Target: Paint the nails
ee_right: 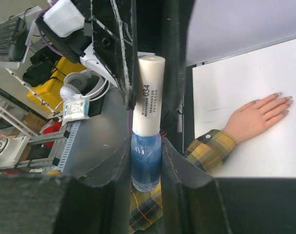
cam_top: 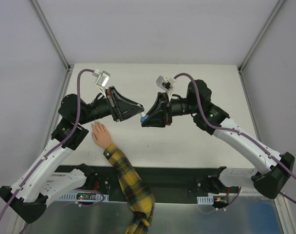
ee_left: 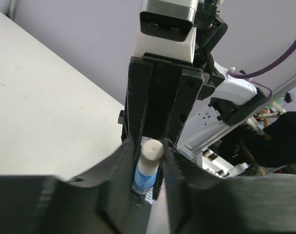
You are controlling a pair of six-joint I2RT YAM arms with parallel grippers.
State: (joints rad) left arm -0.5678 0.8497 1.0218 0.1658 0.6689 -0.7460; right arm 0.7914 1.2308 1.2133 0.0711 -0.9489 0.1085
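Over the table, in the top view, the two grippers meet tip to tip around a small blue bottle. The left gripper reaches it from the left and the right gripper from the right. Left of the bottle and nearer the arm bases, a peach hand lies flat on the table. Its plaid sleeve trails off the near edge.

From the left wrist, the left gripper's two black fingers are closing on a white cap – one on each side, not yet gripping it. The bottle's blue glass shows just below the cap. Beyond the bottle the right gripper faces the camera, and bare table lies to the bottle's left.

From the right wrist, the right gripper's fingers are clamped on the bottle's blue glass body. The cap rises above them, a small label with "034" printed along it. The left gripper's dark fingers are closing on the cap from either side. Right of the bottle and well apart from it, the hand rests palm down on the table. The nails are at the fingertips, the end farthest from the bottle – they look palely tinted, but I cannot tell the exact colour.
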